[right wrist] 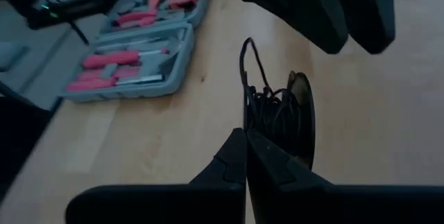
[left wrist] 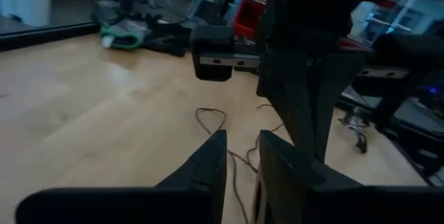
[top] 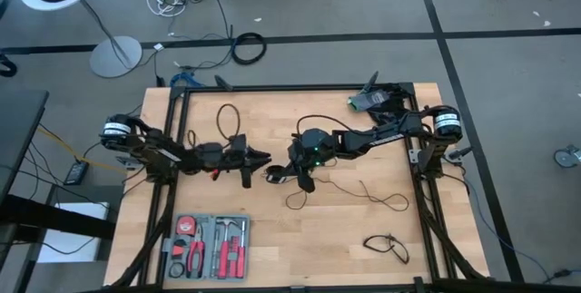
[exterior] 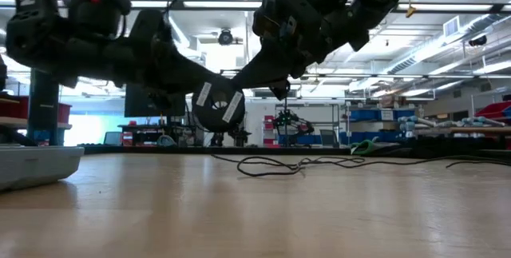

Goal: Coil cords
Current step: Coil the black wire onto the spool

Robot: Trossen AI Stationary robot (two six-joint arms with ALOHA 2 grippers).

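Right gripper (right wrist: 245,156) near table centre, dark fingers pressed together on a small bunch of thin black cord (right wrist: 267,106), loops hanging just beyond the tips. Left gripper (top: 261,158) close beside it, tips facing it, fingers a narrow gap apart; whether touching the cord, cannot tell. More thin black cord (top: 368,193) trailing across the pale wooden table (top: 318,248) toward the right. Grey case of red-handled tools (top: 207,246) well apart, at the near-left edge.

Right pincer (right wrist: 245,156) closed on a bunched black cord (right wrist: 267,106), above the wooden table (right wrist: 388,127), grey tool case (right wrist: 125,50) with red-handled tools beyond
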